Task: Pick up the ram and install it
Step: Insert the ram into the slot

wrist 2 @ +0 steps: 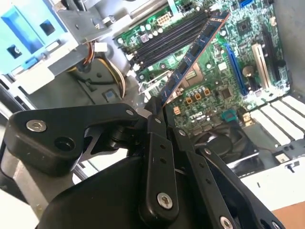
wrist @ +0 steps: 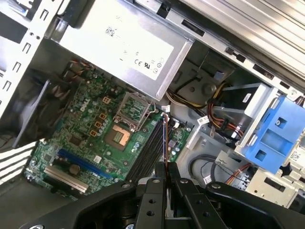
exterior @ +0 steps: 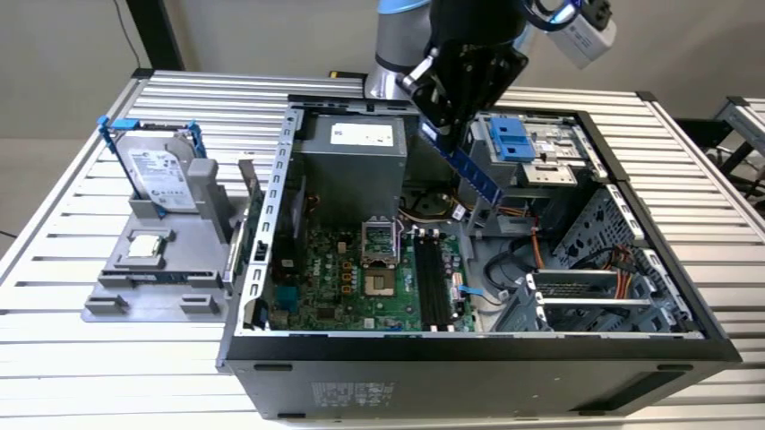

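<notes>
A: Claw state?

B: Black two-finger gripper (exterior: 433, 124) is clamped on the long, thin, dark blue-green ram stick (exterior: 467, 166). In both wrist views the fingers (wrist 2: 156, 125) are pressed together on one end of it, and the rest of the stick (wrist 2: 195, 55) runs out past the tips.

A: Where does the ram sit?

B: In the air, over the open black metal computer case (exterior: 478, 345). In the exterior view it is tilted. The upper end is in the gripper and the lower end slopes down toward the exterior view's right, beside the light blue plastic drive bracket (exterior: 508, 139). It is not seated in anything.

A: And relative to the board?

B: The green motherboard (exterior: 347, 278) lies flat on the case floor, with its long black memory slots (exterior: 433, 287) below the stick and apart from it. In the first wrist view the ram (wrist: 165, 140) shows edge-on as a thin line, running roughly along those slots (wrist: 150, 150). The square metal processor socket (wrist: 121, 138) is just beside them.

A: Anything else nearby?

B: The grey metal power supply box (exterior: 353, 161) stands at the far end of the board. Outside the case, on the slatted metal table (exterior: 60, 358), a grey plastic stand (exterior: 114, 300) holds an upright silver hard drive in a blue frame (exterior: 156, 166) and a small square silver chip (exterior: 143, 244)
</notes>
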Available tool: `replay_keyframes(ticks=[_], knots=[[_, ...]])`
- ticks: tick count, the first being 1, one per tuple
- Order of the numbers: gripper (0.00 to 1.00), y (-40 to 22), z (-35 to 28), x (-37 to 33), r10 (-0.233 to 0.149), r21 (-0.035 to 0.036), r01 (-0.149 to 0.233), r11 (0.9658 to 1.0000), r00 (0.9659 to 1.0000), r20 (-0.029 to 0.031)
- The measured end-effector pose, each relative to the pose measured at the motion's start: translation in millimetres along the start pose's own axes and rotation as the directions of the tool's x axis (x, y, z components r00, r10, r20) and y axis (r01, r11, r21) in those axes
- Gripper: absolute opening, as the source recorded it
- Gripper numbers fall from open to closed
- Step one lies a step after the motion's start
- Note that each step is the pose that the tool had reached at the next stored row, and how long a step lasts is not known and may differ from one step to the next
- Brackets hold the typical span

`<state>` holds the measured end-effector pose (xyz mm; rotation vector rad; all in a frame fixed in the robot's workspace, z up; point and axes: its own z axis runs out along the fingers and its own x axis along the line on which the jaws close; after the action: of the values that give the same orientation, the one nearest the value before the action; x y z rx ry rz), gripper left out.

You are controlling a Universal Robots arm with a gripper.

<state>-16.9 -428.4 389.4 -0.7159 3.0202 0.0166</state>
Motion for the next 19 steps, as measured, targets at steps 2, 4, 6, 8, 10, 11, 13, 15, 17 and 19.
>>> replay_keyframes(ticks=[2,4,6,8,10,11,13,15,17,19], knots=[[0.0,0.0,0.0,0.0,0.028,0.0011,-0.028,0.9996,0.9996,0.0],[0.0,0.0,0.0,0.0,0.057,0.0022,-0.057,0.9984,0.9984,0.0002],[0.0,0.0,0.0,0.0,0.084,0.0033,-0.084,0.9964,0.9964,0.0003],[0.0,0.0,0.0,0.0,0.113,0.0045,-0.113,0.9936,0.9936,0.0004],[0.0,0.0,0.0,0.0,0.14,0.0055,-0.14,0.9901,0.9901,0.0006],[0.0,0.0,0.0,0.0,0.154,0.006,-0.154,0.988,0.9881,0.0007],[0.0,0.0,0.0,0.0,0.18,0.007,-0.18,0.9836,0.9837,0.0009],[0.0,0.0,0.0,0.0,0.204,0.0079,-0.204,0.9789,0.979,0.0011],[0.0,0.0,0.0,0.0,0.226,0.0088,-0.226,0.9741,0.9741,0.0014],[0.0,0.0,0.0,0.0,0.233,0.0091,-0.233,0.9724,0.9725,0.0015]])
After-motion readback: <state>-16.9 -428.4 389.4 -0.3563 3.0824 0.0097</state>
